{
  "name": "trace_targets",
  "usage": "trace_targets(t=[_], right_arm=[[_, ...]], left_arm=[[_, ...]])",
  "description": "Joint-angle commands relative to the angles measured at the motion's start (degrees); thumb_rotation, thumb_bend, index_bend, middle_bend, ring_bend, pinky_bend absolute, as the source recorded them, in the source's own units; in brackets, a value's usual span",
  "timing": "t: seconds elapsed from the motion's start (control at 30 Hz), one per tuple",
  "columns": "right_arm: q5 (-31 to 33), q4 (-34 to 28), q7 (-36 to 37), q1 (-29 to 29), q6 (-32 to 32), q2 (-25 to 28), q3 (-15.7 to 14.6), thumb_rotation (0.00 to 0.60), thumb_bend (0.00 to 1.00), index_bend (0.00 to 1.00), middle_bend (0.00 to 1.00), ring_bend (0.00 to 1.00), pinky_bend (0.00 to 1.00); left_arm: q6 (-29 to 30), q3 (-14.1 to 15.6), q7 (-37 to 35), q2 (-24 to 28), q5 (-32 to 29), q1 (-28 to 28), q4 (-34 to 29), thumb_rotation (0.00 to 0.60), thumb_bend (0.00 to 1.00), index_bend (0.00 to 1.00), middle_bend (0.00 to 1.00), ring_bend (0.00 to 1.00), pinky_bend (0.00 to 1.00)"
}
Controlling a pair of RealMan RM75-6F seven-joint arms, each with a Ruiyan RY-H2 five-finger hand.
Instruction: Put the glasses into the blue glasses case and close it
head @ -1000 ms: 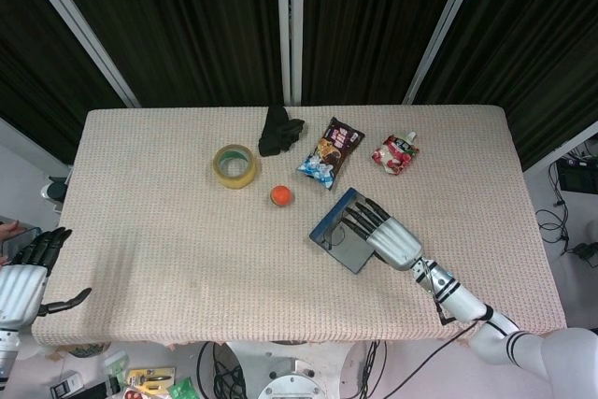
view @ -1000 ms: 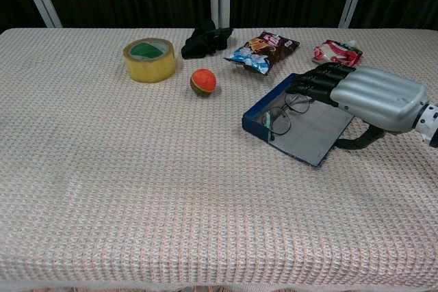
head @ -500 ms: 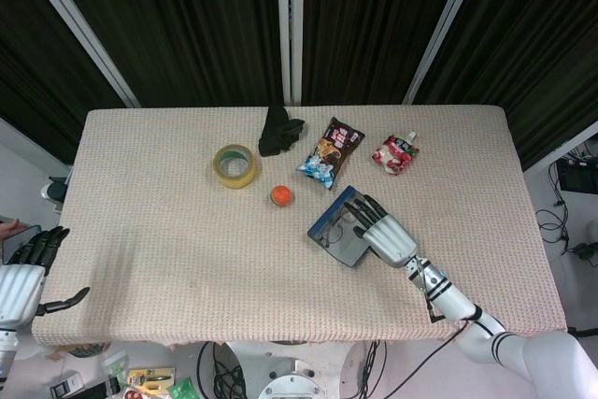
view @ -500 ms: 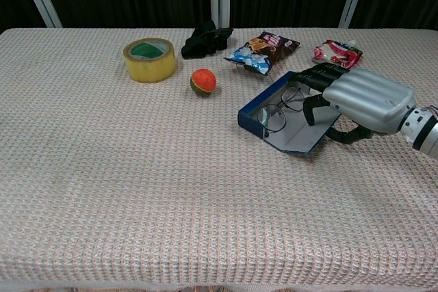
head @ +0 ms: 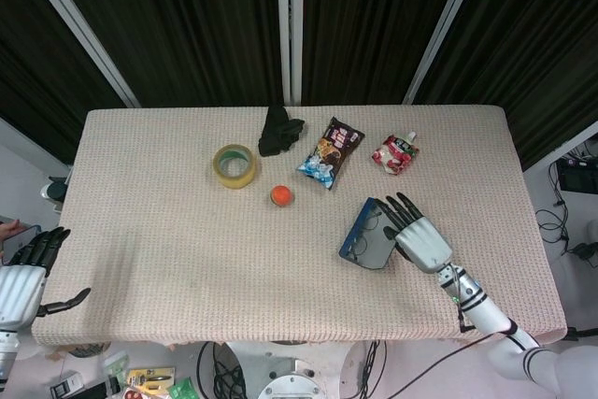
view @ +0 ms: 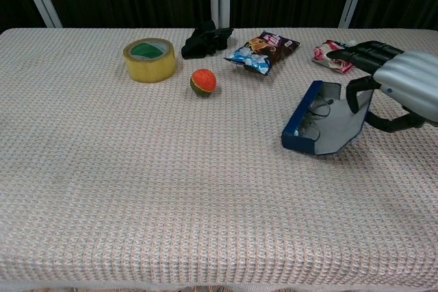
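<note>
The blue glasses case [view: 320, 128] stands right of the table's middle, tilted, its grey-lined lid raised steeply. The glasses [view: 313, 115] lie inside it, partly hidden by the blue wall. My right hand [view: 405, 81] grips the lid's right edge, a finger on the grey inner side and the thumb behind the outer side. From the head view the case [head: 367, 234] looks half folded with the right hand [head: 422, 236] against it. My left hand [head: 22, 279] hangs off the table's near left corner, fingers apart, holding nothing.
A yellow tape roll [view: 149, 59], an orange ball [view: 203, 81], a black cloth [view: 204, 39], a snack bag [view: 263, 51] and a red pouch [view: 333, 53] lie across the far half of the knitted table cover [view: 137, 189].
My right hand has drawn the case to the right and swung its lid up from flat open to steeply raised. The left hand has not moved.
</note>
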Motion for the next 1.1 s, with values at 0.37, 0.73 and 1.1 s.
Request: trace_targets(t=[0.37, 0.73, 1.1], right_arm=[[-0.94, -5.27, -1.48, -0.85, -1.09, 3.48, -0.37, 0.6, 0.41, 0.98, 0.02, 0.0, 0.0], [-3.0, 3.09, -0.11, 0.61, 0.99, -2.67, 0.48, 0.6, 0.27, 0.01, 0.0, 0.0, 0.0], [-3.32, 5.06, 0.95, 2.62, 3.87, -5.06, 2.53, 0.6, 0.19, 0.0, 0.0, 0.0, 0.0]], left_arm=[[-0.11, 0.19, 0.73, -0.18, 0.89, -0.36, -0.5, 0.385, 0.14, 0.06, 0.08, 0.09, 0.23], [-0.34, 0.2, -0.24, -0.13, -0.08, 0.06, 0.45, 0.382, 0.14, 0.06, 0.08, 0.09, 0.23], [-0.14, 0.1, 0.12, 0.06, 0.21, -0.04, 0.05, 0.382, 0.14, 0.06, 0.08, 0.09, 0.23]])
